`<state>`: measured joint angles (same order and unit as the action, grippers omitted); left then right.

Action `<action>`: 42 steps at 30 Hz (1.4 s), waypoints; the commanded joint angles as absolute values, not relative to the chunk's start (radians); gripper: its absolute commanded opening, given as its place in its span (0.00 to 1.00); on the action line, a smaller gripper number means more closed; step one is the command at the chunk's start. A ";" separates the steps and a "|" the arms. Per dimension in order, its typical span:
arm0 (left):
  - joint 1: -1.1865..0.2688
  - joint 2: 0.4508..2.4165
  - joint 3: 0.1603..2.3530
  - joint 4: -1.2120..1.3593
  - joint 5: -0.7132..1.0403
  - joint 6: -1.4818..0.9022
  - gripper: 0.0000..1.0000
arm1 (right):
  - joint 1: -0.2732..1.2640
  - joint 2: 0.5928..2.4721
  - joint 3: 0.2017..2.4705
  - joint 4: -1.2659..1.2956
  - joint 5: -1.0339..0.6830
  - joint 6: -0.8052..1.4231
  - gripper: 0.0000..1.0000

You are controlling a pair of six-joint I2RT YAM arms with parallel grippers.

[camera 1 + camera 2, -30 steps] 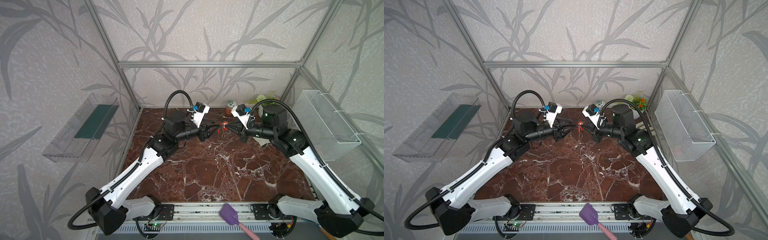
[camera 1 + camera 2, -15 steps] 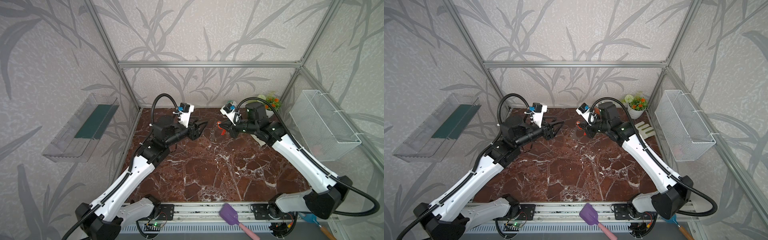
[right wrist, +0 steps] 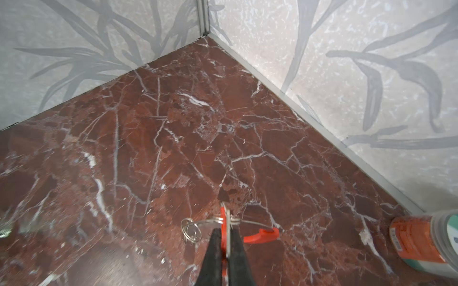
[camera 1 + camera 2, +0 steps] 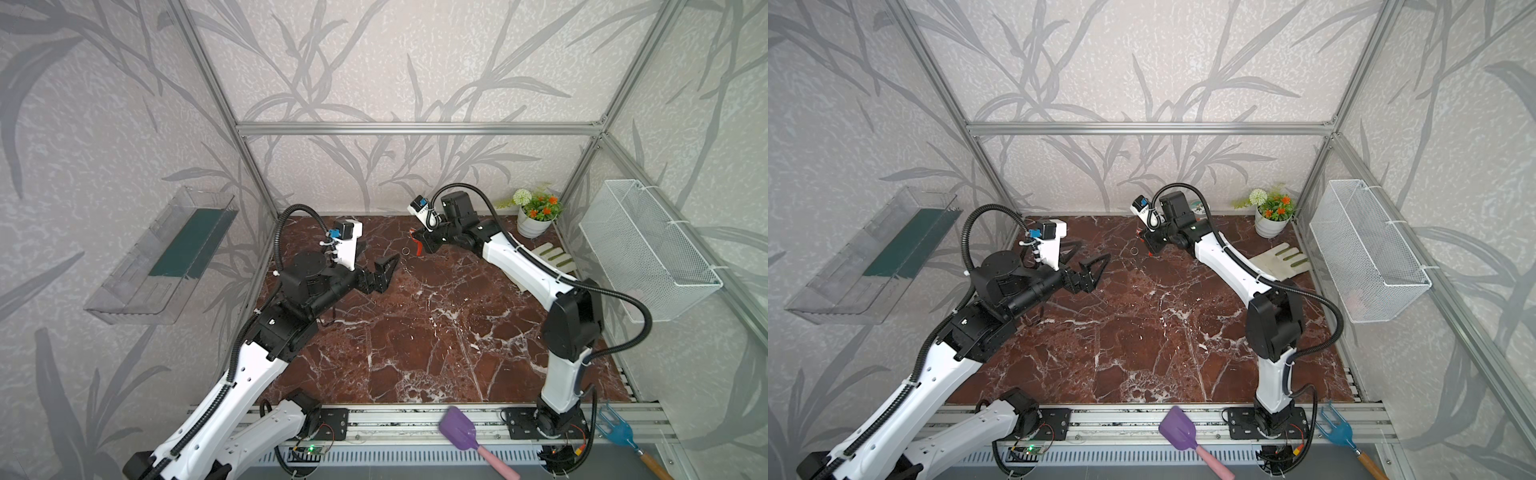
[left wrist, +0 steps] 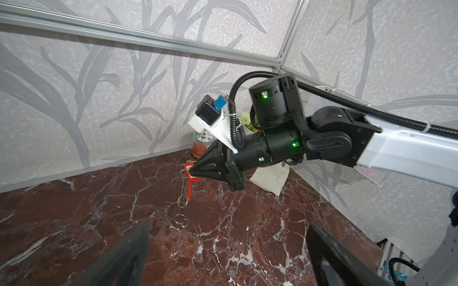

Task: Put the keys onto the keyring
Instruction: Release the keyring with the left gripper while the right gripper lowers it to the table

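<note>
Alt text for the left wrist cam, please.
The right hand, shut on the keyring, holds it hanging over the marble table, a small silver ring at its lower end. The left hand is open, its fingers blurred in the foreground.

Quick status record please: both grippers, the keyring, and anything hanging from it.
left gripper: open, fingers wide apart, holding nothing, clear of the keyring
right gripper: shut on the keyring, held above the marble table
keyring: pinched at its red and silver band
split ring: silver, hanging at the keyring
key tag: cannot be told apart from the keyring's red section
</note>
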<state>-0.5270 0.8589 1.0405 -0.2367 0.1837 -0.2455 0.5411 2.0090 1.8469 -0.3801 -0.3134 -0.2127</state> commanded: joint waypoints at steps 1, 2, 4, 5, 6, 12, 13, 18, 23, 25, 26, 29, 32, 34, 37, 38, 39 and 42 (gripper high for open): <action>-0.519 0.820 1.033 -0.301 0.141 -0.255 0.99 | 0.538 2.090 1.944 -0.340 -0.286 -0.189 0.00; -0.520 0.809 1.032 -0.311 0.140 -0.253 0.99 | 0.538 2.120 1.967 -0.335 -0.291 -0.178 0.00; -0.520 0.793 1.034 -0.331 0.129 -0.253 0.99 | 0.538 2.166 2.000 -0.326 -0.295 -0.160 0.00; -0.519 0.785 1.035 -0.341 0.126 -0.253 0.99 | 0.538 2.183 2.012 -0.326 -0.296 -0.149 0.00; -0.520 0.780 1.038 -0.353 0.126 -0.252 0.99 | 0.538 2.196 2.021 -0.329 -0.297 -0.143 0.00; -0.520 0.750 1.029 -0.385 0.125 -0.252 0.99 | 0.537 2.189 1.955 -0.362 -0.275 -0.149 0.00; -0.519 0.747 1.026 -0.384 0.125 -0.253 0.99 | 0.538 2.179 1.936 -0.369 -0.265 -0.154 0.00; -0.519 0.743 1.014 -0.375 0.134 -0.250 0.99 | 0.535 2.107 1.815 -0.390 -0.206 -0.188 0.00; -0.518 0.753 1.006 -0.356 0.153 -0.256 0.99 | 0.519 2.048 1.718 -0.402 -0.173 -0.196 0.00; -0.517 0.754 1.007 -0.352 0.159 -0.258 0.99 | 0.512 2.031 1.689 -0.405 -0.163 -0.199 0.00; -0.517 0.755 1.006 -0.350 0.161 -0.258 0.99 | 0.506 2.022 1.676 -0.406 -0.156 -0.198 0.00; -0.518 0.756 1.005 -0.347 0.165 -0.261 0.99 | 0.493 2.003 1.651 -0.420 -0.149 -0.201 0.00; -0.517 0.758 1.001 -0.339 0.171 -0.266 0.99 | 0.485 1.989 1.623 -0.430 -0.128 -0.202 0.00; -0.517 0.756 0.999 -0.339 0.172 -0.270 0.99 | 0.481 1.980 1.603 -0.434 -0.120 -0.208 0.00; -0.518 0.755 0.993 -0.335 0.172 -0.271 0.99 | 0.476 1.967 1.580 -0.444 -0.122 -0.208 0.00; -0.518 0.755 0.992 -0.332 0.172 -0.272 0.99 | 0.476 1.964 1.574 -0.448 -0.121 -0.207 0.00; -0.517 0.755 0.989 -0.331 0.175 -0.273 0.99 | 0.476 1.959 1.566 -0.455 -0.120 -0.207 0.00; -0.517 0.756 0.986 -0.325 0.182 -0.276 0.99 | 0.476 1.957 1.558 -0.501 -0.120 -0.200 0.00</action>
